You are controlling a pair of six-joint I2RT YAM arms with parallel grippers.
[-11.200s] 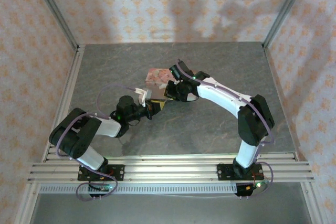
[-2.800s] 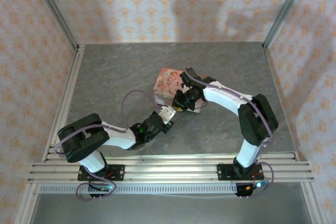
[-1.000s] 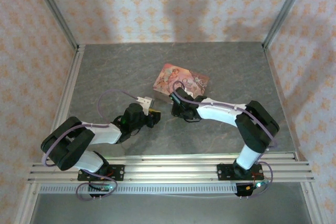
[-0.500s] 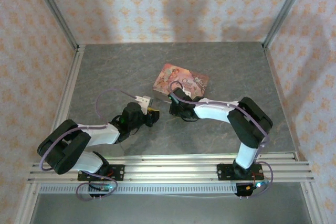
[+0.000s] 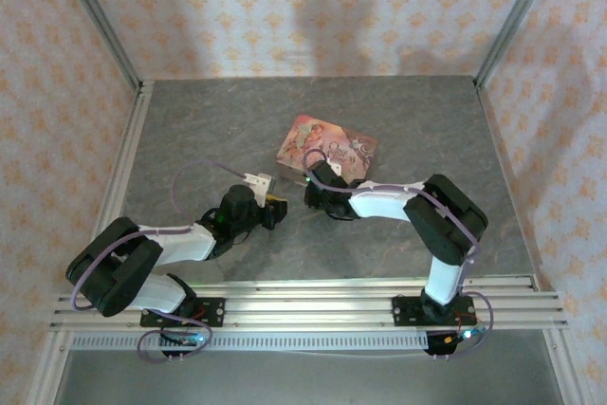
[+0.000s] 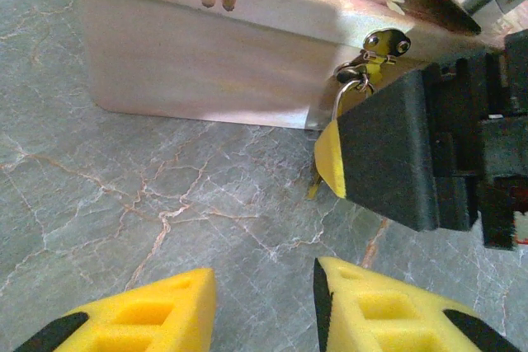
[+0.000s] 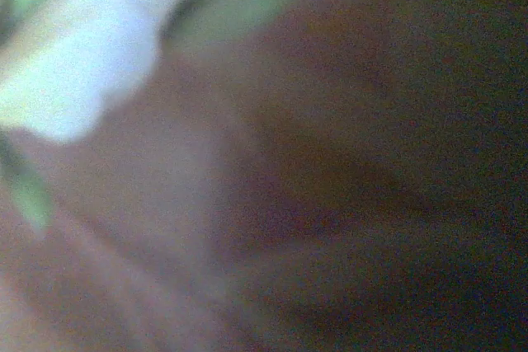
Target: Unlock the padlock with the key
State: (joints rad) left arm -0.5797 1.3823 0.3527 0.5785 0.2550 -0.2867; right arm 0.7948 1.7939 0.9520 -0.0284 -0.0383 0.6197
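Padlock (image 6: 338, 100) access is tight. Nearest, the left claw (image 6: 264, 302) sits apart and empty over the table (image 6: 124, 204). Beyond, the right claw (image 6: 346, 158) crowds the lock, which hangs from the clasp (image 6: 386, 42) of the pink box (image 6: 206, 63); its grip I cannot tell. A pale sliver below may be the key (image 6: 313, 189). Best to steady the lock body with the left claw, line the key up squarely, then turn gently.
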